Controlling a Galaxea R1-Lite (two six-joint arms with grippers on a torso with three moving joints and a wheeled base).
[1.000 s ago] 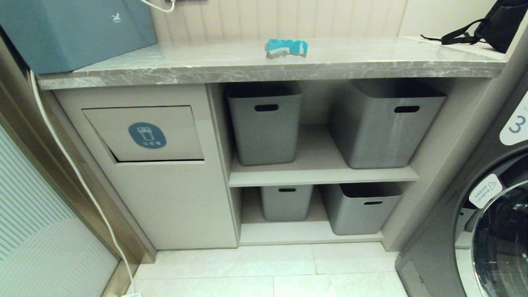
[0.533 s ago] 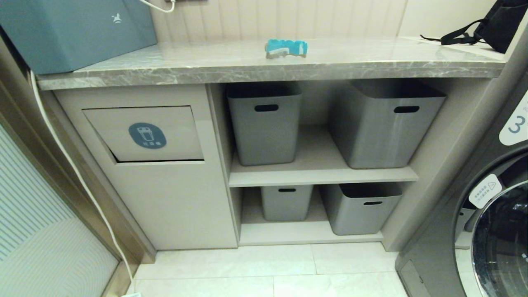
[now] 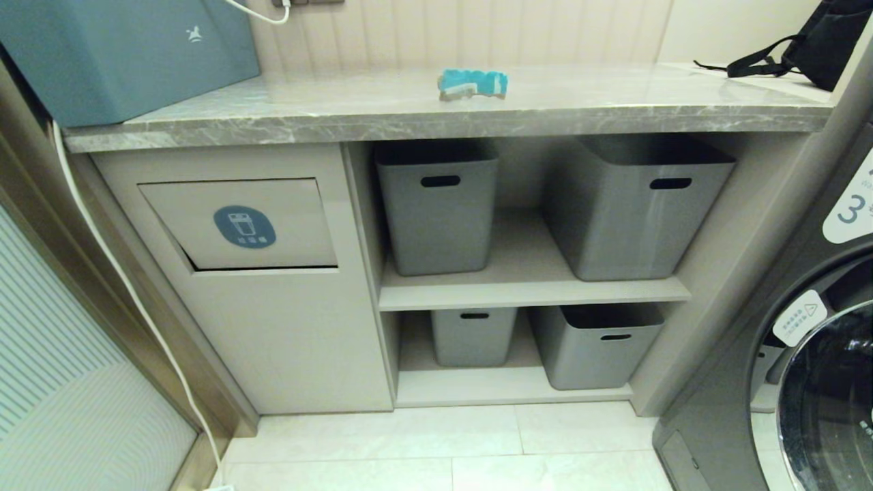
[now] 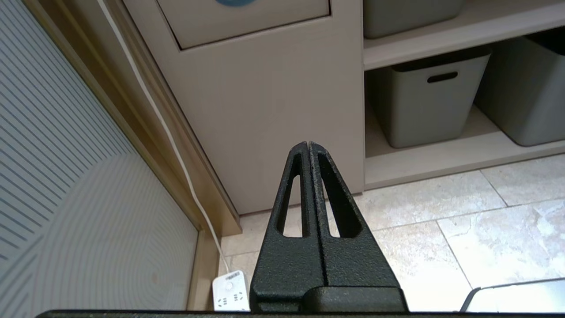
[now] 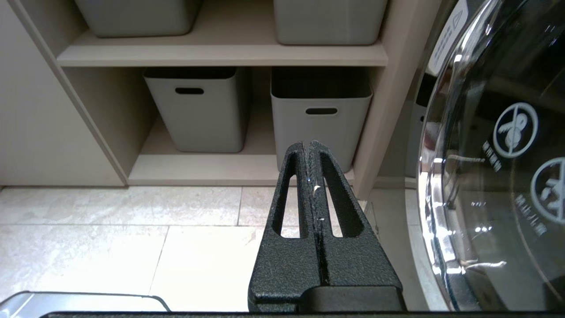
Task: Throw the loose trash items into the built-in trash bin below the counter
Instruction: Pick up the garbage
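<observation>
One crumpled teal trash item (image 3: pixel 472 83) with a whitish edge lies on the grey marble counter (image 3: pixel 341 112), near its middle. Below the counter's left end sits the built-in trash bin (image 3: pixel 242 225), a beige flap with a blue oval icon; its lower edge shows in the left wrist view (image 4: pixel 247 26). Neither arm shows in the head view. My left gripper (image 4: pixel 307 143) hangs low in front of the bin cabinet, shut and empty. My right gripper (image 5: pixel 308 143) is shut and empty, low before the lower shelf.
Several grey handle-slot storage bins (image 3: pixel 436 204) fill two shelves right of the trash bin. A large teal box (image 3: pixel 123 48) stands on the counter's left end, a black bag (image 3: pixel 825 41) at its right. A washing machine (image 3: pixel 818 341) stands at right. A white cable (image 3: pixel 102 245) runs to a power strip (image 4: pixel 229 291).
The whole head view has shifted slightly downward, so the camera moved a little. The trash item, flap and bins stay where they were.
</observation>
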